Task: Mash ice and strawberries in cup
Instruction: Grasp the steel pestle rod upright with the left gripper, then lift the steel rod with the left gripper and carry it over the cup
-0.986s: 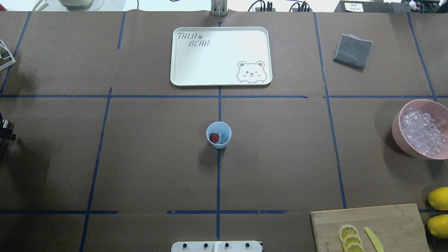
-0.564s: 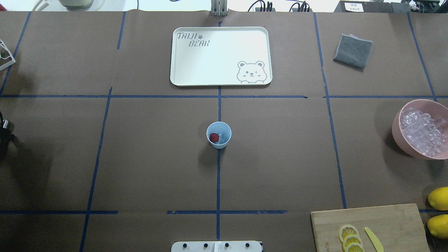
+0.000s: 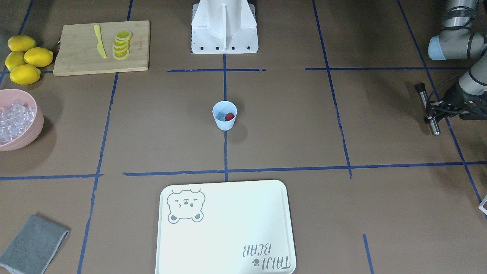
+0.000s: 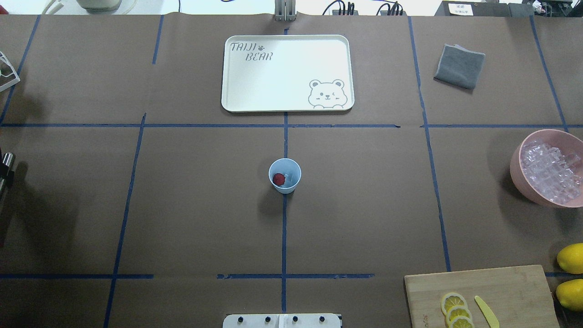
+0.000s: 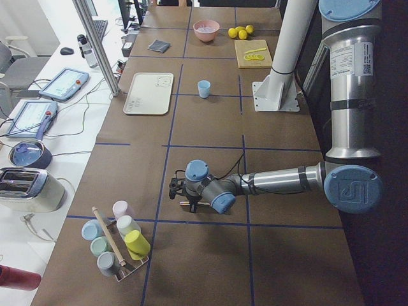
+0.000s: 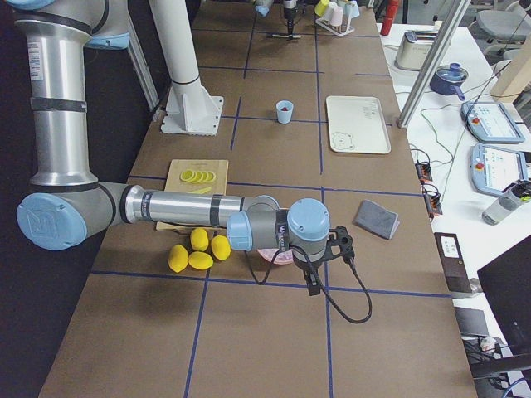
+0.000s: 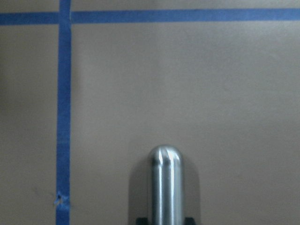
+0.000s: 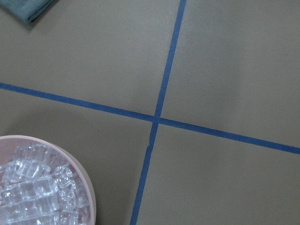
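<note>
The light-blue cup (image 4: 284, 175) stands upright at the table's middle; it also shows in the front view (image 3: 224, 115). One red strawberry (image 4: 278, 179) lies inside it beside a small clear ice cube (image 4: 289, 177). My left gripper (image 3: 432, 112) is far off at the table's left end, shut on a steel rod with a black top (image 3: 422, 95). The rod's rounded tip (image 7: 165, 187) hangs just over the paper. My right gripper (image 6: 323, 265) shows only in the right side view, above the pink bowl, and I cannot tell whether it is open or shut.
A pink bowl (image 4: 517, 168) full of ice cubes (image 4: 551, 171) sits at the right. A white bear tray (image 4: 287, 73) lies behind the cup, a grey cloth (image 4: 459, 66) far right. A cutting board (image 4: 483, 296) holds lemon slices and a yellow knife, with whole lemons (image 4: 571, 257) beside it.
The left gripper has closed on the rod, staying about where it was at the left edge of the overhead view. The cup and everything else on the table have stayed put.
</note>
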Robot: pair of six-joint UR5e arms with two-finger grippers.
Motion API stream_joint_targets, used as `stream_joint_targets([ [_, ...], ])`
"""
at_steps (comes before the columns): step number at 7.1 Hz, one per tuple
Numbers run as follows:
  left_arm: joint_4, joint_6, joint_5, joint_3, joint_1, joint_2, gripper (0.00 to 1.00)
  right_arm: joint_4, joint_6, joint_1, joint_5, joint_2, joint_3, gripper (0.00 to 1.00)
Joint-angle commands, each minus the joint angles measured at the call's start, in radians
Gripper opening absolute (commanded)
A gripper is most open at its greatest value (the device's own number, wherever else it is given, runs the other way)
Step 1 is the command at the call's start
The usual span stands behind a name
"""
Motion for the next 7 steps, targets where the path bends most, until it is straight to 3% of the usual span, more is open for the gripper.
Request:
stream_joint_targets([
  [1,0.03,0.0,0.002,-0.179,-0.059,0.029,0.0,0.0,0.0,0.0,0.001,0.0,0.013,0.99],
  [3,0.032,0.024,0.01,-0.374,-0.085,0.007,0.0,-0.008,0.0,0.0,0.003,-0.009,0.047,0.99],
  [4,0.035,0.024,0.059,-0.42,-0.082,-0.051,0.0,-0.012,0.0,0.0,0.001,-0.015,0.09,0.99],
  [5,0.03,0.044,0.182,-0.445,-0.076,-0.097,0.0,-0.012,0.0,0.0,0.001,-0.017,0.093,0.99],
  [7,0.03,0.041,0.234,-0.487,-0.044,-0.209,0.0,-0.017,0.002,0.0,0.001,-0.05,0.087,0.99],
])
